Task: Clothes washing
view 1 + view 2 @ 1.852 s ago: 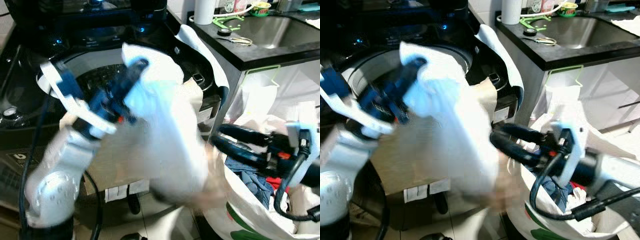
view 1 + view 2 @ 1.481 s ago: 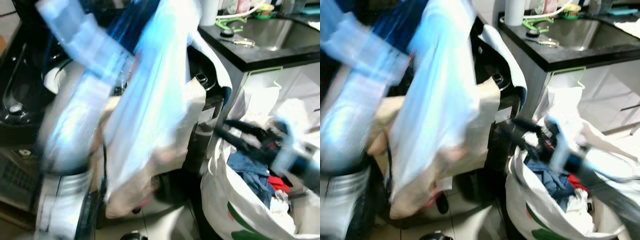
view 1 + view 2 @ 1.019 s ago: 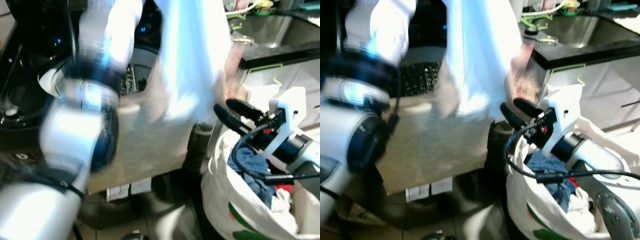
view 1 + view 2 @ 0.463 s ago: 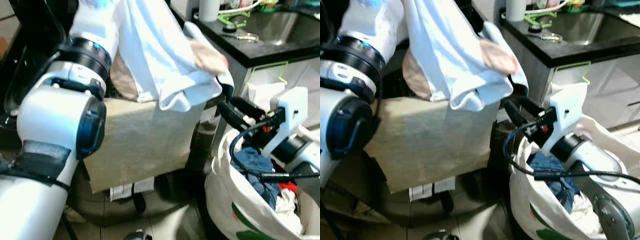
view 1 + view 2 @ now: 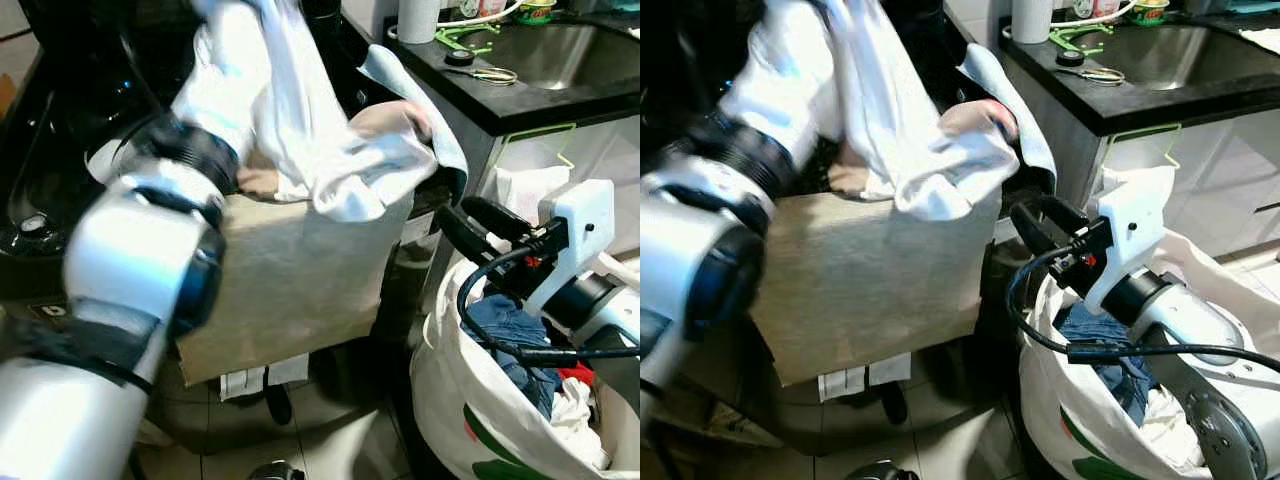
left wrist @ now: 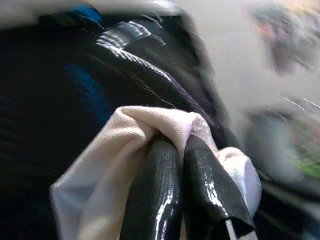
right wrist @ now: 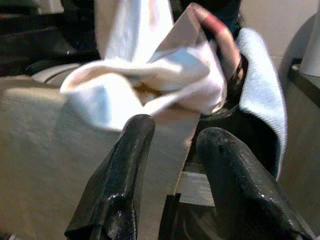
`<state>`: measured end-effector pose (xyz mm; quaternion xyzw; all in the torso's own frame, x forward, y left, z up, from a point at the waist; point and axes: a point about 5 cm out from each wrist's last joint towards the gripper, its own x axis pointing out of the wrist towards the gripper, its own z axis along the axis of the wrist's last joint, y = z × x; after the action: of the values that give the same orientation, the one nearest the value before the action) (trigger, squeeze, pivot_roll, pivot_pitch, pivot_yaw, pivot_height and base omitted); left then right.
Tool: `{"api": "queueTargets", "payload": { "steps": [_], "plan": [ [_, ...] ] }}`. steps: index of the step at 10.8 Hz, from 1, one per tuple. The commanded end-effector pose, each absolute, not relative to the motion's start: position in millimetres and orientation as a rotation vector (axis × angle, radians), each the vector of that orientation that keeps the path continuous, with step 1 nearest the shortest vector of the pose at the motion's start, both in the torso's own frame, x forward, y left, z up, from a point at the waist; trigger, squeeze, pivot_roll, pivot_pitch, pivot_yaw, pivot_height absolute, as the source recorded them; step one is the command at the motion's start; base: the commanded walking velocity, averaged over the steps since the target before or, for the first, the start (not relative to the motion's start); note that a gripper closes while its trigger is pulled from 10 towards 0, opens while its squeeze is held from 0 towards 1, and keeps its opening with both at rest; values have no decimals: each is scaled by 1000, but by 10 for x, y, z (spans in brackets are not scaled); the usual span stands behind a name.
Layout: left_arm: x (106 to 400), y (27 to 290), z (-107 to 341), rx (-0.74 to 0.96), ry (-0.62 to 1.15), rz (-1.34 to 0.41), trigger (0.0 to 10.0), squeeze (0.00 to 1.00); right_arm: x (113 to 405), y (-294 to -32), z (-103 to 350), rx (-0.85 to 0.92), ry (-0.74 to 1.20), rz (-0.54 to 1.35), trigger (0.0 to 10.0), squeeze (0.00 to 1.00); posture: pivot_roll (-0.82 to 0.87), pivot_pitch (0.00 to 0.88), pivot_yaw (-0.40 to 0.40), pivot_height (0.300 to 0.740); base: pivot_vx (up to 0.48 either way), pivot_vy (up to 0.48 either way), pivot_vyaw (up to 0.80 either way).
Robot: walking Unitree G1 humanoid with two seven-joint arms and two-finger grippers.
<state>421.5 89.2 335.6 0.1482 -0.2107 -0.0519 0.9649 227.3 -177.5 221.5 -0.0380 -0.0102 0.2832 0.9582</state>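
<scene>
Against the dark counter, the black top-loading washing machine [image 5: 70,180] stands with its tub open to the robot's reach, a tan sheet [image 5: 290,290] draped down its front. The placement makes sense: the white laundry bag [image 5: 470,420] sits just beside it on the robot's right, so each piece travels only a short way from bag to tub. Blue, red and white clothes [image 5: 510,335] remain heaped inside the bag, so the loading looks far from finished.

Over the tub rim hangs the white garment [image 5: 910,140], its lower folds bunched on the edge of the tan sheet while its upper part is carried high, probably to let it fall into the drum rather than snag on the rim. The left gripper [image 6: 182,170], raised above the machine, has its two black fingers pressed together on a fold of that cloth.

The right gripper [image 7: 172,150] waits between bag and washer, fingers spread apart and empty, pointing at the hanging folds, likely ready to help push them in.
</scene>
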Motion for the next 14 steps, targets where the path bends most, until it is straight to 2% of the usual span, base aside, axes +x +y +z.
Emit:
{"api": "queueTargets", "payload": {
  "steps": [1, 3, 4, 9, 12, 14],
  "plan": [
    [4219, 793, 3239, 373, -369, -231, 10000, 0, 2230, -1717, 2218, -95, -15, 617, 10000, 0, -73, 27, 107, 740, 0, 0, 0],
    [4231, 750, 3127, 438, -284, -313, 10000, 1000, 2208, -1706, 2182, -111, 8, 637, 10000, 0, -73, 28, 104, 740, 0, 0, 0],
    [4250, 791, 3075, 466, -214, -329, 10000, 1000, 2193, -1693, 2157, -120, 25, 655, 10000, 0, -72, 29, 102, 740, 0, 0, 0],
    [4284, 978, 3038, 433, -87, -334, 10000, 1000, 2189, -1686, 2122, -127, 52, 678, 10000, 0, -64, 24, 94, 740, 0, 0, 0],
    [4304, 1125, 3093, 267, -24, -271, 10000, 1000, 2225, -1707, 2115, -131, 62, 661, 10000, 0, -65, 22, 94, 740, 0, 0, 0],
    [4316, 1300, 3027, 216, 24, -191, 10000, 1000, 2231, -1717, 2090, -134, 81, 655, 10000, 0, -64, 22, 94, 740, 0, 0, 0]
  ]
}}
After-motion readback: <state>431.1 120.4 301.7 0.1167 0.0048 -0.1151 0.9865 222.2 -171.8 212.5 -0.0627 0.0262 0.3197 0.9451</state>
